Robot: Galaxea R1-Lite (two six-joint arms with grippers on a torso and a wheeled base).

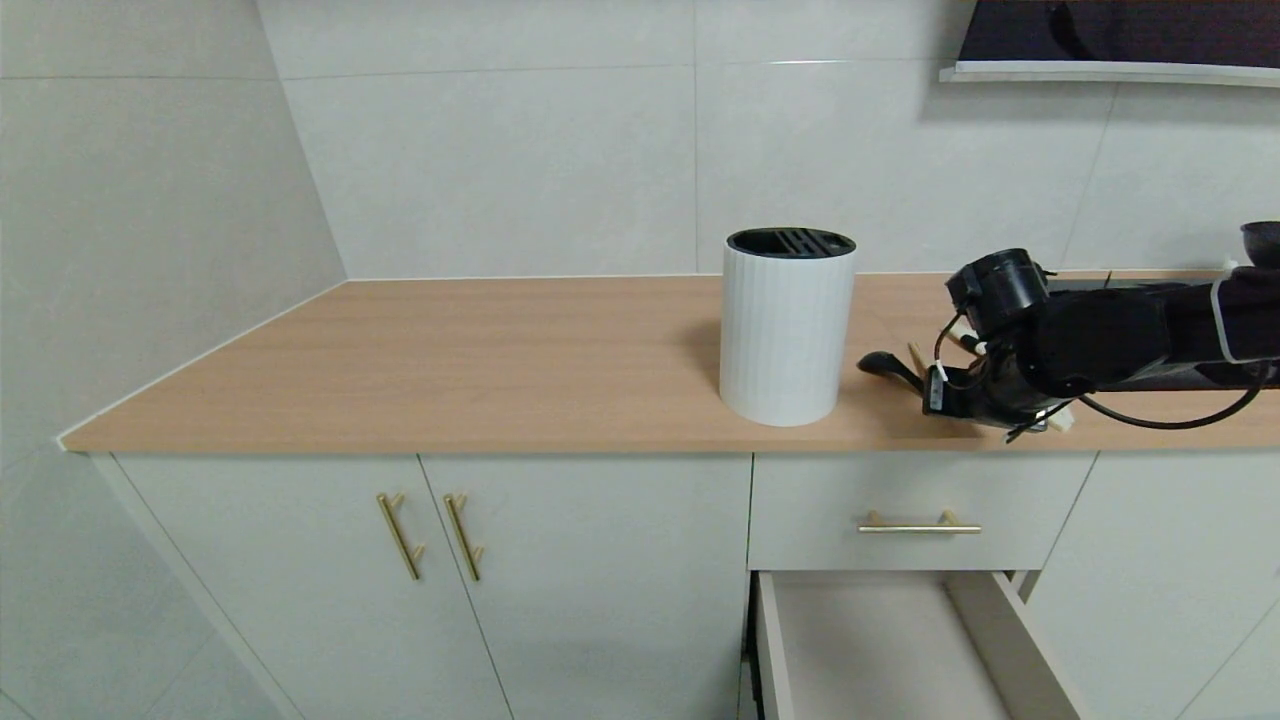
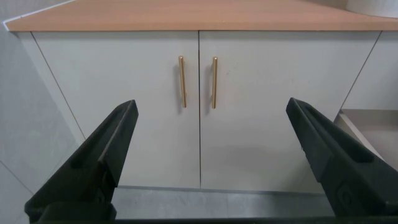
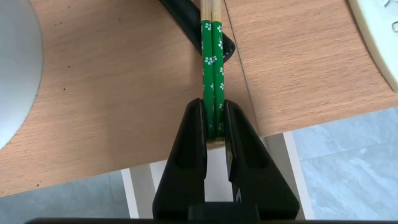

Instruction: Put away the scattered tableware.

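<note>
Open drawer (image 1: 880,640) below white utensil holder (image 1: 785,340). L gripper (image 2: 211,109) low, facing cabinet doors (image 2: 199,124); jaws wide, empty. R gripper (image 3: 214,115) at table (image 1: 500,350) front edge, right of holder; jaws pinched on green chopsticks (image 3: 212,62), near ends. Sticks cross black spoon (image 1: 885,366) beside holder.
</note>
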